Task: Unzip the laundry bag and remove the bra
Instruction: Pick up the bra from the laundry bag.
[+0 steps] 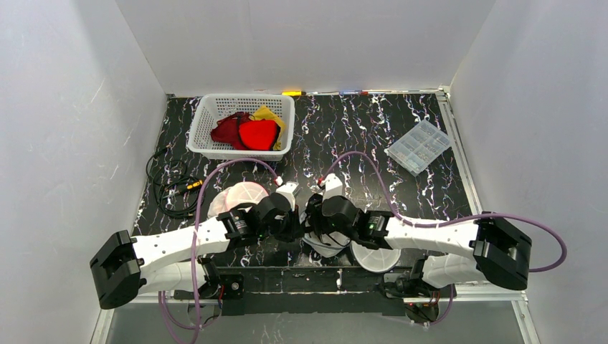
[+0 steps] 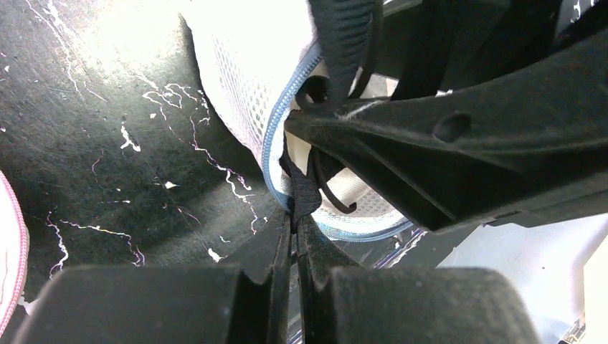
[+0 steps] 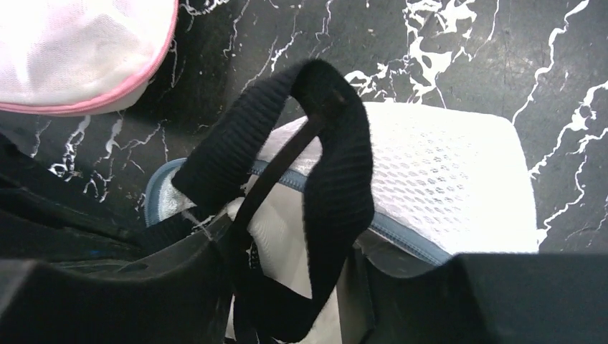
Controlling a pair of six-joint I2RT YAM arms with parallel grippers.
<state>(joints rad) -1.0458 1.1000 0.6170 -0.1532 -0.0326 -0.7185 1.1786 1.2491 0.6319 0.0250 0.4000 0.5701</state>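
The top camera looks down from behind the arms over the whole bench (image 1: 358, 136), while both wrist cameras sit close on the mesh laundry bag (image 3: 444, 179).

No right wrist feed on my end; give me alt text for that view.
A black ribbed strap loops up above a white mesh laundry bag with a blue zipper edge, passing between the two dark fingers of the right gripper at the bottom. A second, pink-edged mesh bag lies upper left on the black marbled table.

Black bra strap (image 3: 337, 179) over mesh bag (image 3: 444, 186)
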